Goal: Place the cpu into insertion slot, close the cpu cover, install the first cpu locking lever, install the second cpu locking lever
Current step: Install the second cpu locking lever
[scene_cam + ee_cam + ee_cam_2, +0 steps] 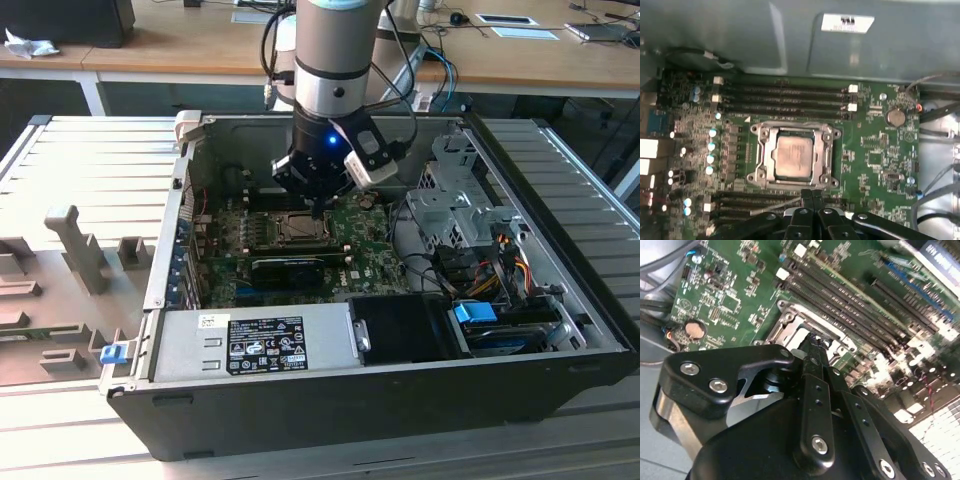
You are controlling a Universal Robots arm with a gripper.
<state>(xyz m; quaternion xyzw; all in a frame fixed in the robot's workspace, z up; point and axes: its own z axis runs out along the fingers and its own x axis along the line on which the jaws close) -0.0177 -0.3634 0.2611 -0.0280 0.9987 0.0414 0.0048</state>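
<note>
- First wrist view: the cpu (794,157) sits in the insertion slot (761,161), with the cpu cover (826,156) closed flat around it, near the middle of the green motherboard (880,150).
- The tool (811,196) has its fingers pressed together and holds nothing; its tips are just beside the cover's edge.
- Exterior view: the tool (318,209) hangs over the socket inside the open computer case (330,400).

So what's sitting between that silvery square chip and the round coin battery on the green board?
In the first wrist view, the shiny metal cover frame edges the silvery chip; then green board with small components up to the coin battery.
</note>
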